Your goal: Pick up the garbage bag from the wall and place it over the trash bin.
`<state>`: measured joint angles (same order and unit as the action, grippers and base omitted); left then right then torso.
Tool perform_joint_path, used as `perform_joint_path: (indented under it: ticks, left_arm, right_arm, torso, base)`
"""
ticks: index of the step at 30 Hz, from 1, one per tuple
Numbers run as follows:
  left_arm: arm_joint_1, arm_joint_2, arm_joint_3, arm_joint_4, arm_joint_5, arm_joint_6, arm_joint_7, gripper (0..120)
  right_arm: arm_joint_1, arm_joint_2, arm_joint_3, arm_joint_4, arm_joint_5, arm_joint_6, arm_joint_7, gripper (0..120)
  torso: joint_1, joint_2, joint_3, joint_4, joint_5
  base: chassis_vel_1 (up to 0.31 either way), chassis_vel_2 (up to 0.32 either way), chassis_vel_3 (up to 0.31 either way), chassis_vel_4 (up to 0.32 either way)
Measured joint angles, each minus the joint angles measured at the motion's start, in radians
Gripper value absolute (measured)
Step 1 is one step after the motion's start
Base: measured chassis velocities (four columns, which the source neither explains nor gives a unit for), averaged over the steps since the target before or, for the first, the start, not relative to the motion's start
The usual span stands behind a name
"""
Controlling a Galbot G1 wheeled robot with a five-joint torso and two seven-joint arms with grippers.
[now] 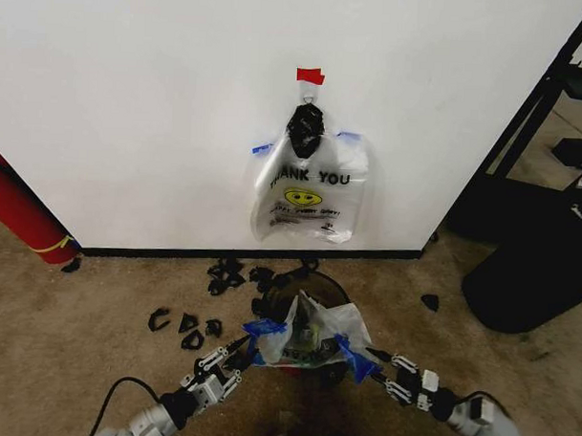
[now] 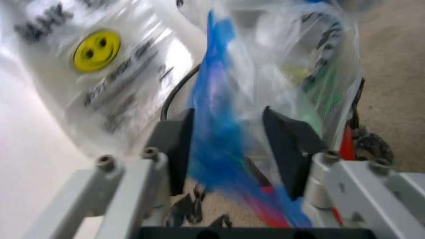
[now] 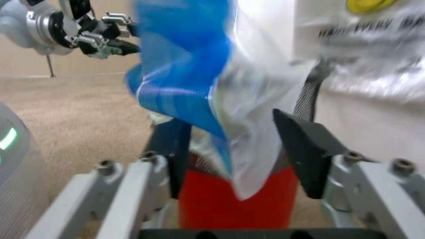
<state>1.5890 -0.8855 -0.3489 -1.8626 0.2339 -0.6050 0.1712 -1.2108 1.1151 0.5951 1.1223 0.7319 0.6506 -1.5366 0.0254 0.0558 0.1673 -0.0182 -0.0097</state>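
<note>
The garbage bag (image 1: 311, 333) lies crumpled over the trash bin (image 1: 319, 286), a round black bin whose red outside (image 3: 232, 209) shows below the plastic. My left gripper (image 1: 241, 348) is at the bag's left blue handle (image 1: 265, 329). In the left wrist view the fingers (image 2: 179, 149) stand apart with the blue handle (image 2: 216, 114) loose between them. My right gripper (image 1: 374, 356) is at the right blue handle (image 1: 355, 359), and its fingers (image 3: 302, 149) are likewise spread around hanging plastic (image 3: 192, 74). The wall (image 1: 132, 107) rises behind the bin.
A bunch of like bags (image 1: 311, 195) hangs on the wall under a black knot (image 1: 305, 129) and red tape (image 1: 310, 75). Black clips (image 1: 187, 329) litter the carpet. A red cylinder (image 1: 19, 208) leans at the left, and a large black object (image 1: 533, 274) stands at the right.
</note>
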Motion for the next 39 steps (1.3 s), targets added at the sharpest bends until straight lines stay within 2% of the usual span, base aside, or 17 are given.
perform_joint_path:
  ticks: [2, 3, 6, 7, 11, 15, 17, 20, 21, 22, 23, 26, 28, 29, 34, 35, 39]
  left_arm:
    - [0.002, 0.007, -0.027, -0.016, -0.009, -0.022, 0.057, 59]
    - [0.009, 0.014, -0.085, -0.047, -0.031, -0.066, 0.179, 70]
    - [0.011, 0.018, -0.151, -0.086, -0.072, -0.105, 0.299, 83]
    - [0.011, 0.018, -0.151, -0.086, -0.072, -0.105, 0.299, 83]
    - [0.002, 0.021, -0.195, -0.127, -0.155, -0.11, 0.389, 98]
    - [-0.018, 0.022, -0.202, -0.148, -0.246, -0.086, 0.403, 100]
    - [-0.048, 0.037, -0.184, -0.169, -0.411, -0.003, 0.376, 100]
    - [-0.087, 0.073, -0.15, -0.18, -0.614, 0.124, 0.303, 100]
    - [-0.087, 0.073, -0.15, -0.18, -0.614, 0.124, 0.303, 100]
    - [-0.1, 0.085, -0.143, -0.178, -0.661, 0.159, 0.284, 100]
    - [-0.133, 0.108, -0.128, -0.166, -0.717, 0.212, 0.263, 100]
    - [-0.216, 0.158, -0.087, -0.133, -0.767, 0.35, 0.208, 100]
    - [-0.241, 0.169, -0.072, -0.125, -0.781, 0.396, 0.191, 100]
    - [-0.264, 0.177, -0.057, -0.118, -0.794, 0.433, 0.184, 100]
    - [-0.511, 0.196, 0.148, -0.066, -0.87, 0.665, 0.174, 100]
    - [-0.511, 0.196, 0.148, -0.066, -0.87, 0.665, 0.174, 100]
    - [-0.677, 0.156, 0.32, -0.014, -0.89, 0.799, 0.133, 100]
  right_arm:
    - [-0.016, -0.011, 0.016, 0.043, 0.021, -0.006, 0.0, 57]
    - [-0.046, -0.02, 0.034, 0.123, 0.081, -0.022, 0.0, 68]
    - [-0.081, -0.02, 0.048, 0.217, 0.151, -0.052, -0.001, 82]
    - [-0.081, -0.02, 0.048, 0.217, 0.151, -0.052, -0.001, 82]
    - [-0.095, -0.014, 0.073, 0.288, 0.153, -0.062, -0.001, 98]
    - [-0.089, -0.011, 0.078, 0.301, 0.183, -0.063, -0.001, 100]
    - [-0.09, -0.001, 0.066, 0.348, 0.228, -0.031, 0.129, 100]
    - [-0.105, 0.019, 0.026, 0.458, 0.218, 0.013, 0.434, 100]
    - [-0.105, 0.019, 0.026, 0.458, 0.218, 0.013, 0.434, 100]
    - [-0.103, 0.025, 0.015, 0.488, 0.193, 0.02, 0.518, 100]
    - [-0.097, 0.04, 0.0, 0.543, 0.104, 0.03, 0.667, 100]
    - [-0.063, 0.08, -0.026, 0.637, -0.139, 0.045, 0.959, 100]
    - [-0.051, 0.092, -0.033, 0.66, -0.203, 0.037, 1.032, 100]
    - [-0.046, 0.103, -0.037, 0.69, -0.273, 0.022, 1.114, 100]
    - [-0.072, 0.153, -0.022, 0.836, -0.538, -0.084, 1.478, 100]
    - [-0.072, 0.153, -0.022, 0.836, -0.538, -0.084, 1.478, 100]
    - [-0.103, 0.174, 0.003, 0.893, -0.588, -0.122, 1.555, 100]
  torso:
    - [0.0, 0.0, 0.0, 0.0, -0.0002]
    - [0.0, 0.0, 0.0, 0.0, 0.0]
    - [0.0, 0.0, 0.0, 0.0, 0.0001]
    - [0.0, 0.0, 0.0, 0.0, 0.0001]
    - [0.0, 0.0, 0.0, 0.0001, -0.0001]
    - [0.0, 0.0, 0.0, 0.0, 0.0]
    - [0.0, 0.0, 0.0, 0.0003, 0.0]
    - [0.0, 0.0, 0.0, -0.0006, -0.0003]
    - [0.0, 0.0, 0.0, -0.0006, -0.0003]
    - [0.0, 0.0, 0.0, -0.0002, -0.0002]
    - [0.0, 0.0, 0.0, 0.0004, 0.0001]
    - [0.0, 0.0, 0.0, -0.0002, -0.0004]
    - [0.0, 0.0, 0.0, 0.0003, -0.0001]
    - [0.0, 0.0, 0.0, 0.0011, 0.0001]
    - [0.0, 0.0, 0.0, -0.0002, 0.0001]
    - [0.0, 0.0, 0.0, -0.0002, 0.0001]
    - [0.0, 0.0, 0.0, -0.0003, 0.0001]
  base:
    - [0.0, 0.0, 0.0, 0.0]
    - [0.0, 0.0, 0.0, 0.0]
    - [0.0, 0.0, 0.0, 0.0]
    - [0.0, 0.0, 0.0, 0.0]
    - [0.0, 0.0, 0.0, 0.0]
    - [0.0, 0.0, 0.0, 0.0]
    - [0.0, 0.0, 0.0, 0.0]
    - [0.0, 0.0, 0.0, 0.0]
    - [0.0, 0.0, 0.0, 0.0]
    - [0.0, 0.0, 0.0, 0.0]
    - [0.0, 0.0, 0.0, 0.0]
    - [0.0, 0.0, 0.0, 0.0]
    - [0.0, 0.0, 0.0, 0.0]
    - [0.0, 0.0, 0.0, 0.0]
    - [0.0, 0.0, 0.0, 0.0]
    - [0.0, 0.0, 0.0, 0.0]
    - [0.0, 0.0, 0.0, 0.0]
